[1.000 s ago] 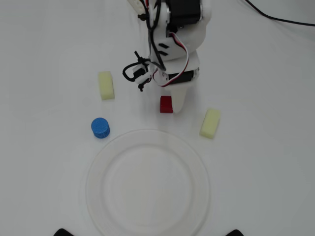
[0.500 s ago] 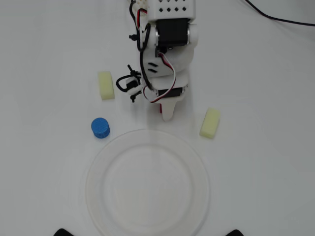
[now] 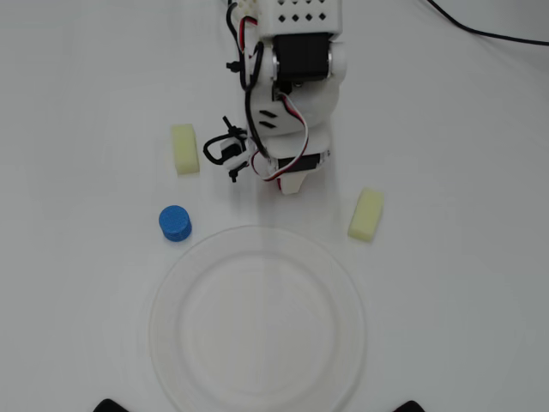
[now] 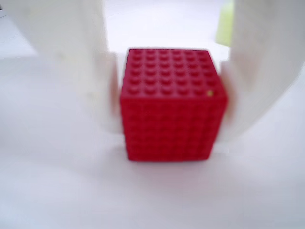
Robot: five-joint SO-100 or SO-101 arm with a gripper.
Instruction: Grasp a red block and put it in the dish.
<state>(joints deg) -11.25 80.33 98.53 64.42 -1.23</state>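
In the overhead view, the white arm comes down from the top edge and bends over the middle of the white table. The gripper points toward the bottom of the picture, and only its pale tip shows under the motor housing. Only a sliver of the red block is visible in this view, at the left edge of the gripper tip; the arm covers the rest. The dish, large, round and white, lies below the gripper tip, near it but apart from it, and nothing lies in it. 1 pale yellow block lies left of the arm, and another pale yellow block lies at the right, just beside the upper right rim of the dish. The blue cylinder stands left of the dish, close to its upper left rim. A black cable crosses the top right corner.

In the wrist view, the red block fills the middle of the picture and rests on the table. Its top face has a grid of small studs. The 2 white fingers stand at its left and right sides, narrow around it, very near to the block or touching it; the picture is blurred, so I cannot tell if they press it. A bit of a pale yellow block shows behind the right finger.
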